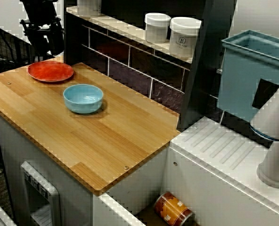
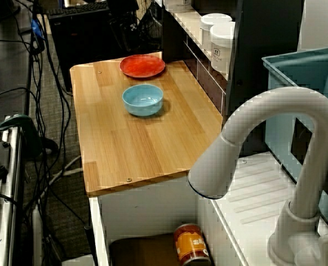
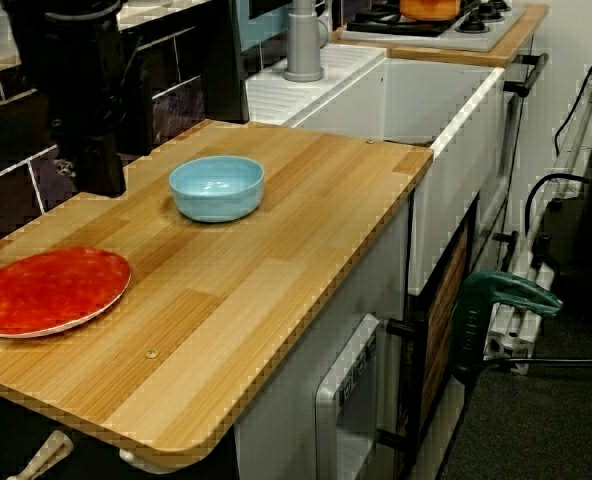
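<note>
The red plate (image 1: 50, 71) lies flat on the wooden counter (image 1: 106, 136), close to its far left corner in the view from the front. The gripper (image 1: 45, 40) hangs over it at 11 o'clock, a black mass apart from the plate. Its fingers merge with the dark body, so I cannot tell whether they stand wide or narrow.

At 4 o'clock from the plate stands a light blue bowl (image 1: 83, 98), upright, near it but not touching. At 2 o'clock from the bowl, two white jars (image 1: 157, 27) (image 1: 184, 36) sit side by side on the tiled ledge. At 5 o'clock, below the counter's right edge, an orange can (image 1: 173, 209) lies on its side in the sink. The white faucet (image 1: 278, 141) rises at the right edge.
</note>
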{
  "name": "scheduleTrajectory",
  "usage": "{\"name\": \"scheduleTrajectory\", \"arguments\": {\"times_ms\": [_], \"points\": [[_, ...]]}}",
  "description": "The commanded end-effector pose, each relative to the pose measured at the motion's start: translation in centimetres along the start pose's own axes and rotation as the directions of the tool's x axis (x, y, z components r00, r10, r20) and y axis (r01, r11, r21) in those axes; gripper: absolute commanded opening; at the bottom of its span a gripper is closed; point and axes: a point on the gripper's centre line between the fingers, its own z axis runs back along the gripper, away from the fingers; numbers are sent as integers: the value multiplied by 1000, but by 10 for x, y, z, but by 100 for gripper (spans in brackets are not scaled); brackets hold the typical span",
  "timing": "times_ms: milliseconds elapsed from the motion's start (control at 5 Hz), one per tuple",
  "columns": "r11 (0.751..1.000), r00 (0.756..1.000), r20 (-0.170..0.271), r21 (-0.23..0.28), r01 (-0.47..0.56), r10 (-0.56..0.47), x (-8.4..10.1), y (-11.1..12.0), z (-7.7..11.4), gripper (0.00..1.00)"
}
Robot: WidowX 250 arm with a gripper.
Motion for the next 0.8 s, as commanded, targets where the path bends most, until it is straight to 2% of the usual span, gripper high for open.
{"name": "scheduleTrajectory", "arguments": {"times_ms": [0,200,600], "points": [[998,997,65,57,35,-38,1,5,-1,76],[993,995,63,89,75,-81,-3,-3,-21,79],[981,985,62,123,152,-161,-1,-35,-41,77]]}}
